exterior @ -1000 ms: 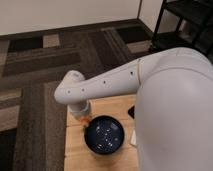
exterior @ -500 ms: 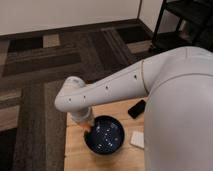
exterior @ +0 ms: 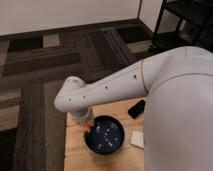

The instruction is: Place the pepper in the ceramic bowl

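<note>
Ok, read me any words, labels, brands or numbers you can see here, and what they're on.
No readable text anywhere.
Black phone, white block, ceramic bowl: no markings visible.
Pincer, at the bowl's left rim, shut on the pepper: no lettering.

ceramic bowl [exterior: 109, 139]: glossy | table [exterior: 75, 151]: matt wood | pincer [exterior: 85, 123]: holds pepper [exterior: 88, 127], bowl rim

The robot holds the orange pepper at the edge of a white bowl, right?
Not white: the camera view shows a dark navy-blue ceramic bowl. The gripper does hold the orange pepper at its left edge.
</note>
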Available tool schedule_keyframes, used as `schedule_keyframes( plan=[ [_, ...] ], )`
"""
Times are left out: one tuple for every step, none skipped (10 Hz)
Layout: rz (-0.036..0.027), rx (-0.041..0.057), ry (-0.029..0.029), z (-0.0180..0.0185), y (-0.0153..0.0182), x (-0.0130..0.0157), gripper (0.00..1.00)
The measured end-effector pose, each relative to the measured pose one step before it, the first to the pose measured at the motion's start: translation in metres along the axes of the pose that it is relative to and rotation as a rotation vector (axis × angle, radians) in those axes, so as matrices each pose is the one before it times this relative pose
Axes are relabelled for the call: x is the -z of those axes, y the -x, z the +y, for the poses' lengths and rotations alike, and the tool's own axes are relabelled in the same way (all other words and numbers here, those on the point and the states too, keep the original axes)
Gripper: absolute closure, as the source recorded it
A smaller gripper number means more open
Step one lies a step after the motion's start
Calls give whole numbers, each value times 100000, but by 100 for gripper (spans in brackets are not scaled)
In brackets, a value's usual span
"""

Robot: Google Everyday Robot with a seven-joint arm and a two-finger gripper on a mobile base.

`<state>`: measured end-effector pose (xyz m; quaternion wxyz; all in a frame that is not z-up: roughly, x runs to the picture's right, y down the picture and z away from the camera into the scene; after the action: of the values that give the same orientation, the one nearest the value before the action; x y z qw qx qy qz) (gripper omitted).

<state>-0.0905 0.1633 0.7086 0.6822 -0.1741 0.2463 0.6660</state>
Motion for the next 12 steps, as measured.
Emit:
schedule_keyframes(
  plan=[
    [3, -26, -12, -15, 4, -6, 100],
    [4, 7, 1, 7, -2, 1, 100],
    [-3, -10, -3, -5, 2, 1, 100],
    [4, -18, -3, -9, 2, -2, 100],
    [28, -5, -25, -9, -2, -16, 100],
    [27, -40, -37, -22, 8, -23, 100],
    [35, -30, -28, -17, -6, -11, 100],
    [-27, 11, 17, 11, 9, 6, 100],
    [151, -26, -105, -46, -24, -86, 100],
    [-16, -134, 79, 36, 57, 65, 100],
    [-271, 105, -13, -170, 412, 229, 100],
    [-815, -29, 6, -308, 644, 444, 100]
  ],
)
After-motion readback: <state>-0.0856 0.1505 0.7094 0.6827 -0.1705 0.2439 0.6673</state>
